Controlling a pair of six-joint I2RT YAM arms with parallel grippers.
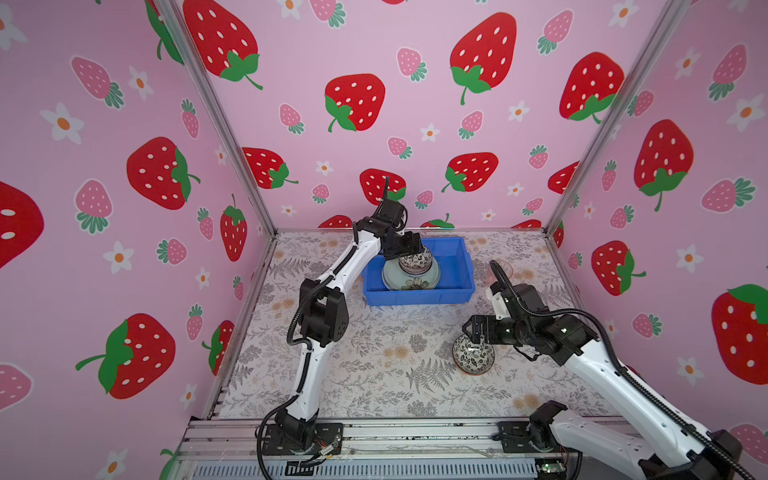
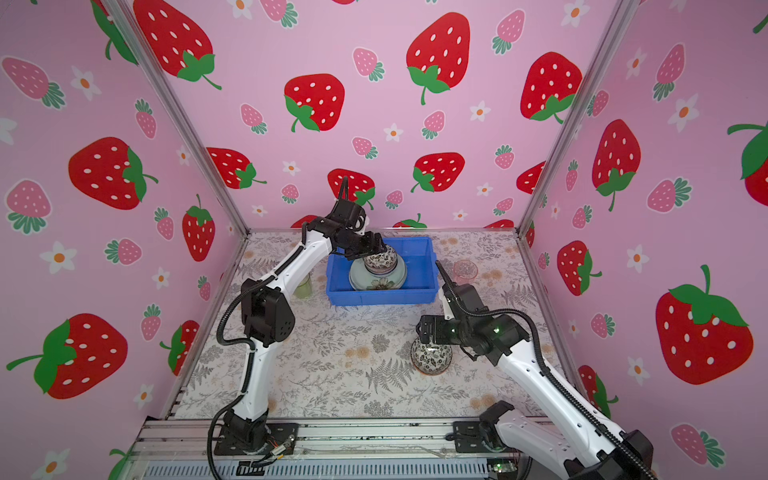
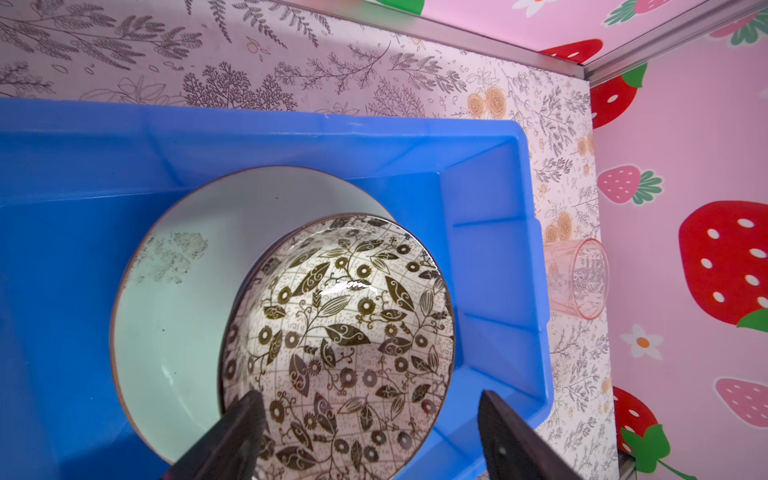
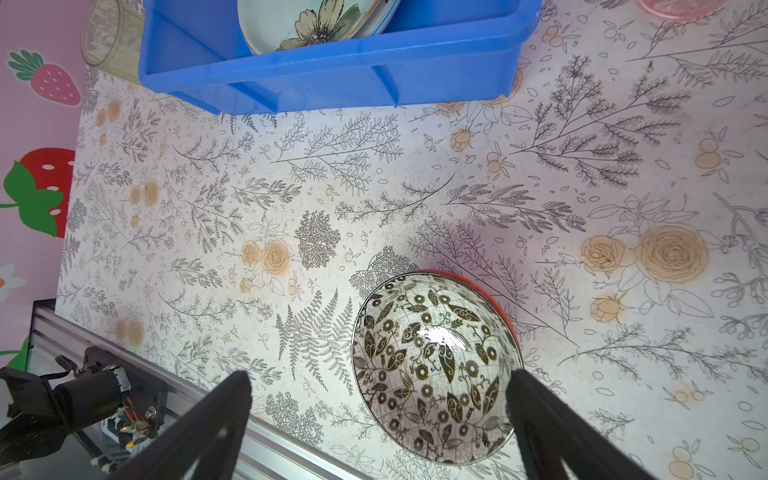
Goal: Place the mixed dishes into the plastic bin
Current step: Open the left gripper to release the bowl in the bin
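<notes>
Though out of sight in some views, green tumbler (image 2: 302, 286) beside blue bin (image 2: 382, 297)

No words, numbers, labels, brand names or signs can be read in any view. The pink walls (image 1: 415, 124) carry only strawberry and flower pictures. The table cover (image 1: 374, 374) shows only drawn plants. The blue bin (image 1: 415, 297) is plain. Tiny marks in the patterned bowl (image 3: 345, 332) are not legible as characters.
</notes>
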